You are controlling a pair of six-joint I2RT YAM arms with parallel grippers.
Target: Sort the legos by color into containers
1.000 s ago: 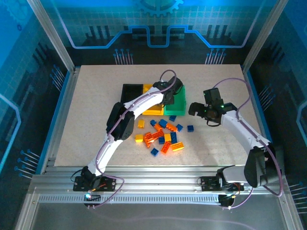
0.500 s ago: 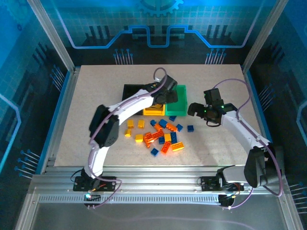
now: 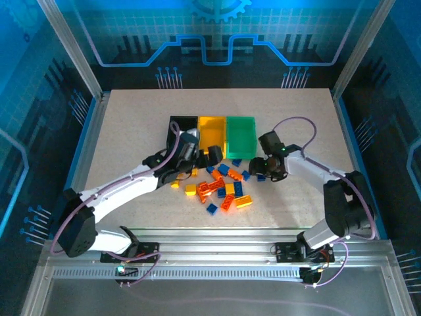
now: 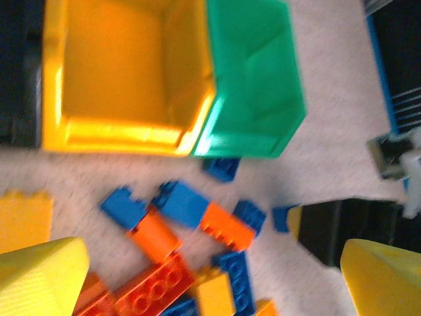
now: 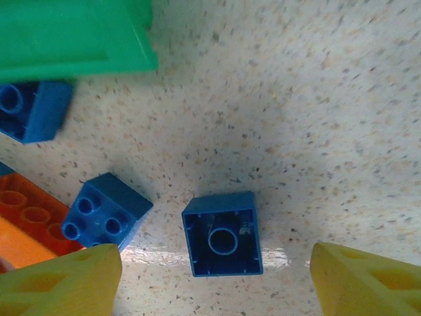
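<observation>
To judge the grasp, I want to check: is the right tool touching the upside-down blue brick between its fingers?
Apart. The right wrist view shows bare table on both sides of the blue brick, between it and each finger of the right tool.

Bare table (image 3: 131,112) lies open at 9 and 12 o'clock of the bin row (image 3: 212,131). The brick pile (image 3: 222,185), left arm (image 3: 131,184) and right arm (image 3: 309,168) crowd its 6 o'clock side. Right wrist view: the upturned blue brick (image 5: 222,234) has clear table at 12 and 3 o'clock, a studded blue brick (image 5: 105,214) close at 9, the green bin (image 5: 72,33) at 11.
</observation>
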